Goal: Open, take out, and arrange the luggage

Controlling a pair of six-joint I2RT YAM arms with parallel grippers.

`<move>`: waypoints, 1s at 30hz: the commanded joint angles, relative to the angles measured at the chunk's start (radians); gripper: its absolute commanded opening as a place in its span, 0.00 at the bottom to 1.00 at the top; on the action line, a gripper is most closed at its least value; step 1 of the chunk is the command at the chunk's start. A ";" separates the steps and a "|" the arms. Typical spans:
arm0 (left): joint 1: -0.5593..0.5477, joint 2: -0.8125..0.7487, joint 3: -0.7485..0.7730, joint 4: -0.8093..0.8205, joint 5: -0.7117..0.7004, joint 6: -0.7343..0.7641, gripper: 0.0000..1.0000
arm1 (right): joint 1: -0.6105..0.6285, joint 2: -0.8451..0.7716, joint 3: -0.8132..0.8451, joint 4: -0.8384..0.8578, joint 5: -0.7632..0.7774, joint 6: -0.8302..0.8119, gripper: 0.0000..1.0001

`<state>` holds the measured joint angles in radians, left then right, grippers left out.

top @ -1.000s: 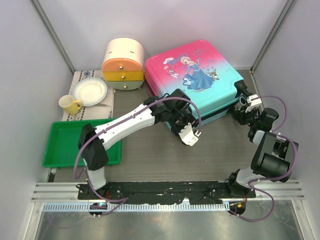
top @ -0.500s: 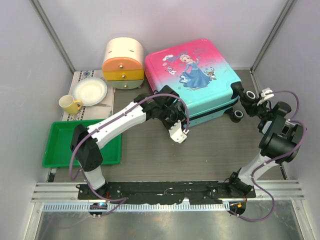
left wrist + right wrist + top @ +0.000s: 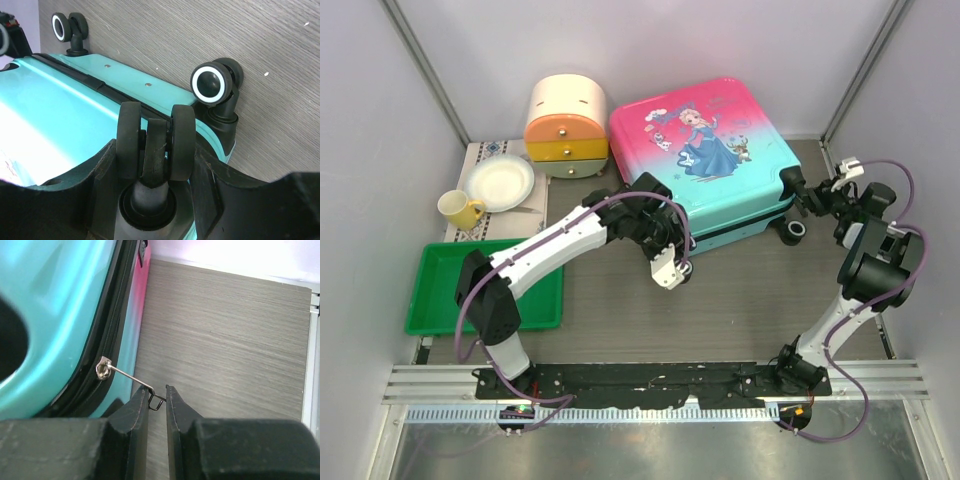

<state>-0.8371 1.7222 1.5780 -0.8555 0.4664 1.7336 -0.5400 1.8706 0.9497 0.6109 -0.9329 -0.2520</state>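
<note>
Unzipping luggage (image 3: 720, 150), lid shut.
Zip pull (image 3: 127, 375) pinched in narrow right gripper (image 3: 158, 395), drawn farther; wheel (image 3: 155, 142) clamped by left gripper (image 3: 156, 167).

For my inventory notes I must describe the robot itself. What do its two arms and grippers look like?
The left arm and right arm have white shells between bulky black joints. A thin purple cable loops along each. The left gripper and right gripper have black, blocky fingers. I see no markings.
</note>
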 commanded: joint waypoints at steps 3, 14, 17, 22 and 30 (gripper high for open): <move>0.061 -0.013 -0.056 -0.320 -0.098 -0.040 0.00 | 0.066 0.056 0.132 0.102 0.186 0.137 0.01; 0.058 -0.030 -0.075 -0.309 -0.060 -0.045 0.00 | 0.121 0.154 0.313 -0.032 0.215 0.275 0.01; 0.041 -0.041 -0.076 -0.277 -0.074 -0.109 0.20 | 0.120 0.131 0.382 -0.320 0.201 0.160 0.43; 0.036 -0.075 -0.026 -0.240 -0.025 -0.253 0.66 | 0.103 0.049 0.340 -0.561 0.244 0.073 0.60; 0.030 -0.190 0.002 -0.183 0.020 -0.489 1.00 | 0.097 0.073 0.374 -0.865 0.353 0.098 0.62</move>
<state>-0.8272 1.6432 1.5570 -0.9356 0.4923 1.4464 -0.4397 1.9602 1.2865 -0.0498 -0.6357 -0.1593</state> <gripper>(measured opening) 0.965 0.620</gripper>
